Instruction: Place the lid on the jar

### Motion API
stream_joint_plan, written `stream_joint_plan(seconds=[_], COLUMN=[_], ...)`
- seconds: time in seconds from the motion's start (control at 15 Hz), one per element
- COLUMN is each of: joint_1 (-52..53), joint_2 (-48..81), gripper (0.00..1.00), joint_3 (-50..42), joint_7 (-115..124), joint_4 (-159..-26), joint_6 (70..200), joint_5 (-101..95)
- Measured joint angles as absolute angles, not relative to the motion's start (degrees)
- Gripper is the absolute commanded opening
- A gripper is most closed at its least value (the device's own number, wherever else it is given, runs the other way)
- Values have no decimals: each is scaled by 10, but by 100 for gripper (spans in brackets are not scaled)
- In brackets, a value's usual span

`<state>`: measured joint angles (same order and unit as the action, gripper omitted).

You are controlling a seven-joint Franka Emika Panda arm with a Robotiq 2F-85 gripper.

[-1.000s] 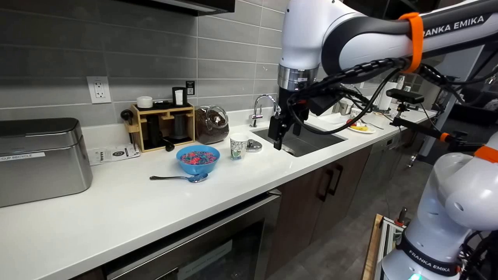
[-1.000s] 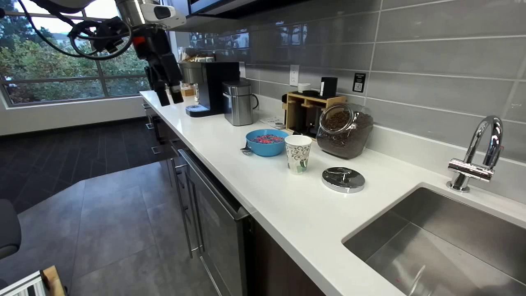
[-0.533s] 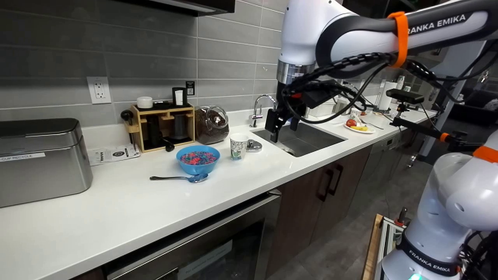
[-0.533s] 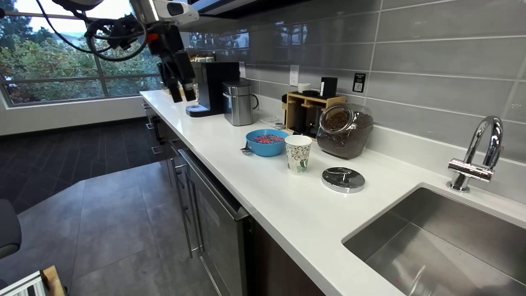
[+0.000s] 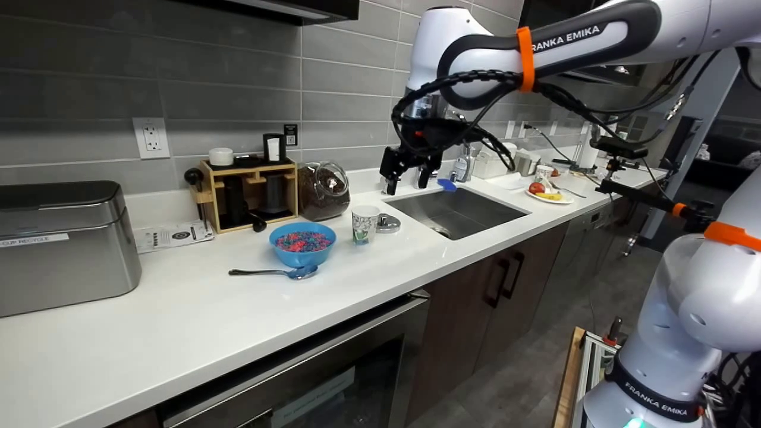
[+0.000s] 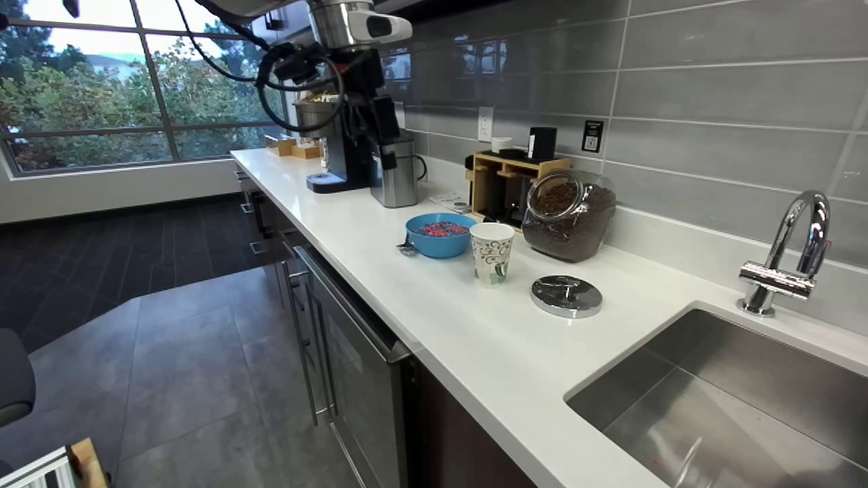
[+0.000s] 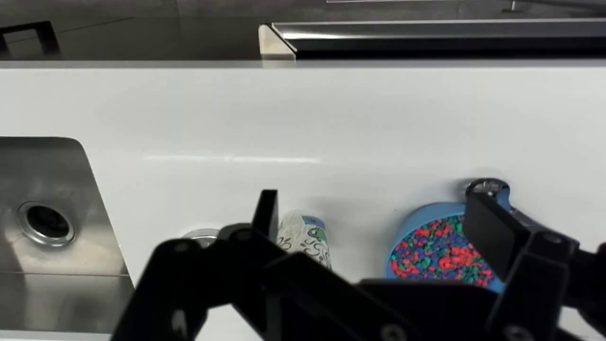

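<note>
Jaws parted wide in the wrist view, gripping nothing, so this looks like the approach, no grasp yet! Gleaming just below and right of centre in an exterior view, the chrome lid [image 6: 567,299] lies on the desk [image 6: 475,346] near the paper cup [image 6: 492,256]; next comes lining up and a careful descent, I'd say. Farther back, right of centre, the glass jar [image 6: 569,224] sits uncovered.

Along its front edge the desk [image 5: 196,345] offers a bare lane, running in front of the spoon [image 5: 291,273], but farther back the upright paper cup [image 6: 492,254] blocks the low path between the blue bowl [image 6: 441,251] and the chrome lid [image 6: 567,298], with the glass jar [image 6: 569,220] crowding the rear.
</note>
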<state>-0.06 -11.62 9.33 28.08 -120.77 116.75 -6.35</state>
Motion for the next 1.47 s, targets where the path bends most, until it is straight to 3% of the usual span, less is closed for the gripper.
stream_joint_plan(seconds=[0.67, 1.47], joint_1=[-37, -44], joint_2=[-7, 95], gripper=[100, 100], joint_3=[-17, -53], joint_7=[248, 293], joint_4=[-1140, -1101], joint_6=[1237, 1334], joint_5=[6, 3])
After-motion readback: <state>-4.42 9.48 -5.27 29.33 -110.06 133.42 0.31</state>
